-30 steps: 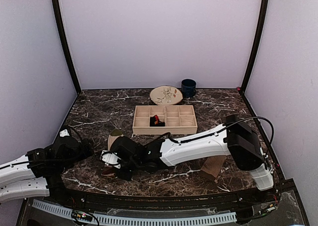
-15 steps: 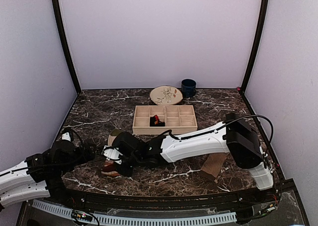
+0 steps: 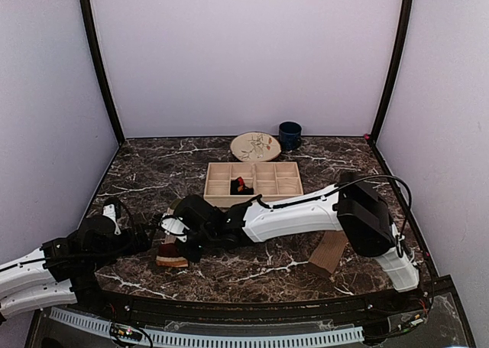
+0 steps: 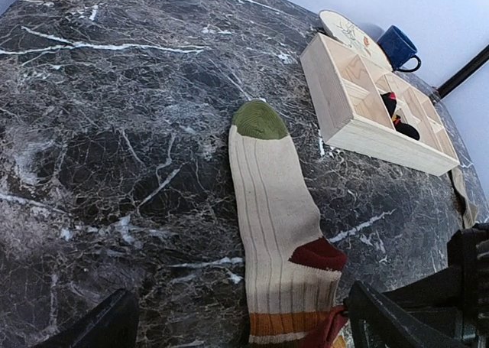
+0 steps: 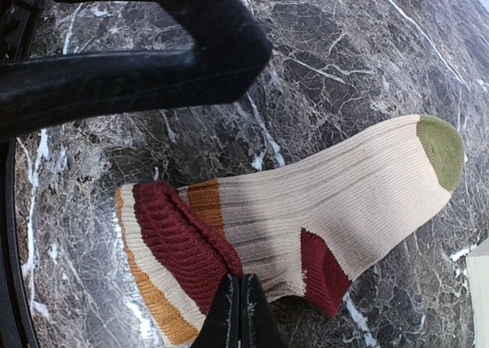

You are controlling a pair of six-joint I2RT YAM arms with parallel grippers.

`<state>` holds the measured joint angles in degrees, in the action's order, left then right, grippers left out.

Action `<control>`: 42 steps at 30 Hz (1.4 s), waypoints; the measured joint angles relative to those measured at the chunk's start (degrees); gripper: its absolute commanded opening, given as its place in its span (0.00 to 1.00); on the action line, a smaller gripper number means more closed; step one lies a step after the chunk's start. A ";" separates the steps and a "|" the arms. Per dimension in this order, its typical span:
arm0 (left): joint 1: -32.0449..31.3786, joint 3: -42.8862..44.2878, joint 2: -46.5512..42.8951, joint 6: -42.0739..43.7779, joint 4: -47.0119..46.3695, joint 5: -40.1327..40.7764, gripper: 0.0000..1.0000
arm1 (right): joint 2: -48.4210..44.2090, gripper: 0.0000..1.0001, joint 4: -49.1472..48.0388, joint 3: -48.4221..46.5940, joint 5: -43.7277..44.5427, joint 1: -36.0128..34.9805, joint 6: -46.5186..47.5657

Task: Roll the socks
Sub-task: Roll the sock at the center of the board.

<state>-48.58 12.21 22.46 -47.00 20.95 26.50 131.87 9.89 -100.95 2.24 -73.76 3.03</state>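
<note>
The right arm (image 3: pixel 298 214) lies low across the front of the table (image 3: pixel 145 172), from its base at the right to the striped sock (image 4: pixel 275 203), closing that side. The right tool (image 5: pixel 237 287), pinched on the folded cuff, covers that end; the left tool (image 4: pixel 241 310) stands wide just beside it. Bare marble lies free left of the sock and behind its toe, up to the wooden box (image 4: pixel 359 111). A plate (image 3: pixel 256 146) and mug (image 3: pixel 289 135) stand at the back edge.

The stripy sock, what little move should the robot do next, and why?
Probably the right gripper should roll the maroon cuff a little toward the green toe. It is shut on that cuff, folded over just once, and the rest of the striped sock lies flat. The left gripper is open, holding nothing.
</note>
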 measured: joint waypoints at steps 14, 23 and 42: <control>0.00 -0.59 -1.09 5.05 -4.52 -6.91 0.99 | 2.16 0.00 1.36 -2.64 -1.20 1.55 -4.13; 0.00 -0.70 4.35 6.10 -5.92 -9.03 0.99 | 2.84 0.00 1.86 -3.32 -2.95 3.19 -7.45; 0.00 0.07 17.66 7.34 -8.13 -11.47 0.86 | 2.82 0.00 0.42 -1.03 -7.56 4.24 -10.47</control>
<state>-48.58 12.27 40.12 -39.66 12.82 15.03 134.69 10.31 -101.97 -5.32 -69.52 -7.44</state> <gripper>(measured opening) 0.868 0.005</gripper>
